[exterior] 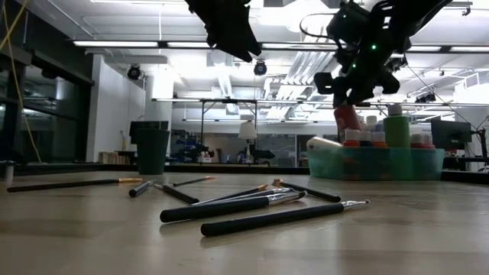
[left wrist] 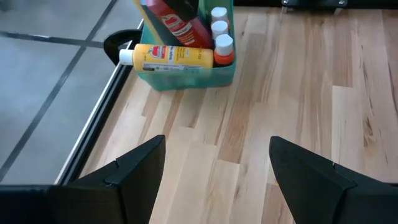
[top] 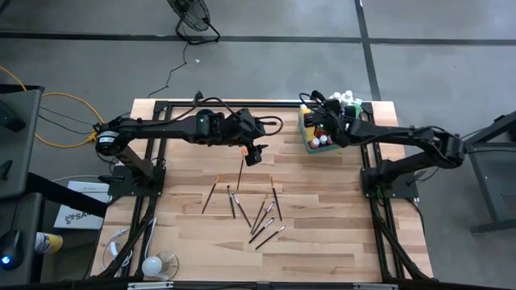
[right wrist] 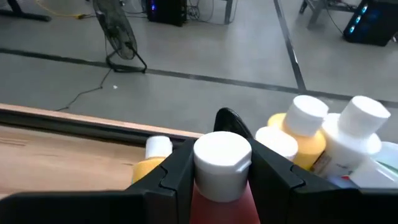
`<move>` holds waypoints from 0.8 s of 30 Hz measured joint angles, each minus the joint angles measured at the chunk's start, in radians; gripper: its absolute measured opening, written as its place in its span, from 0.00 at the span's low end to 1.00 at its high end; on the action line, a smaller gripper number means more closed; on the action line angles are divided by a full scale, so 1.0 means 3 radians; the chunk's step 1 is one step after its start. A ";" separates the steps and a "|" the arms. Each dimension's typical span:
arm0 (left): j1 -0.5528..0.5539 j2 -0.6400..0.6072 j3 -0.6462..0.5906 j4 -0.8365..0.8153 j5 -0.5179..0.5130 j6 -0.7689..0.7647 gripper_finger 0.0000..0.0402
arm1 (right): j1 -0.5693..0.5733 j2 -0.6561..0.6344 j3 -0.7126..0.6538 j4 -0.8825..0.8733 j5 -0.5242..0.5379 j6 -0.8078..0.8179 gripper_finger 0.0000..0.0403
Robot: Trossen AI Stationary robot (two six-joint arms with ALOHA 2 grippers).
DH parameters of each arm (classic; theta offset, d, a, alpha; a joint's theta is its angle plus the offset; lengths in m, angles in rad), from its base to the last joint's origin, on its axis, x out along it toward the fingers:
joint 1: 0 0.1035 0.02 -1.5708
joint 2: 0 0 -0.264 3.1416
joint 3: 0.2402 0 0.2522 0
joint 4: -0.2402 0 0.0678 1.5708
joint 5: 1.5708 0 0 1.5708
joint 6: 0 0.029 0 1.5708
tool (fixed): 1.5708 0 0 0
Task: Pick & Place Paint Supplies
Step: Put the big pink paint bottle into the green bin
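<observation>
Now right gripper pinching red bottle by cap, over tray at table's far right corner. Left gripper spread, empty, mid-table; brushes around table's middle. Next: lower, let go.

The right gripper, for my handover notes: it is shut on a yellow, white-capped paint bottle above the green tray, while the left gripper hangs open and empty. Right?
Not quite: the bottle in the right gripper is red, as the right wrist view shows. It is white-capped, above the green tray, and the left gripper hangs open and empty.
</observation>
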State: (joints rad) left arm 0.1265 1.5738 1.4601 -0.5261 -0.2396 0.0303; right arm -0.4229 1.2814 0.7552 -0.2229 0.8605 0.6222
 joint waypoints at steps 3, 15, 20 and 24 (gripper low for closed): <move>0.0000 0.0000 0.0000 0.0000 0.0007 0.0000 0.70 | 0.0039 0.0040 0.0002 -0.0094 -0.0014 0.0042 0.29; 0.0000 0.0000 -0.0001 -0.0002 0.0011 0.0061 0.70 | 0.0085 0.0030 -0.0009 -0.0492 -0.0120 0.0394 0.29; 0.0000 0.0000 -0.0001 0.0000 0.0012 0.0060 0.70 | 0.0086 0.0017 -0.0009 -0.0507 -0.0244 0.0407 0.49; 0.0000 0.0000 -0.0001 -0.0001 0.0015 0.0060 0.70 | 0.0086 -0.0006 -0.0009 -0.0516 -0.0419 0.0398 0.62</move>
State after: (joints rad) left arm 0.1265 1.5738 1.4597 -0.5264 -0.2352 0.0483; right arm -0.3969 1.2796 0.7525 -0.3778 0.7347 0.7415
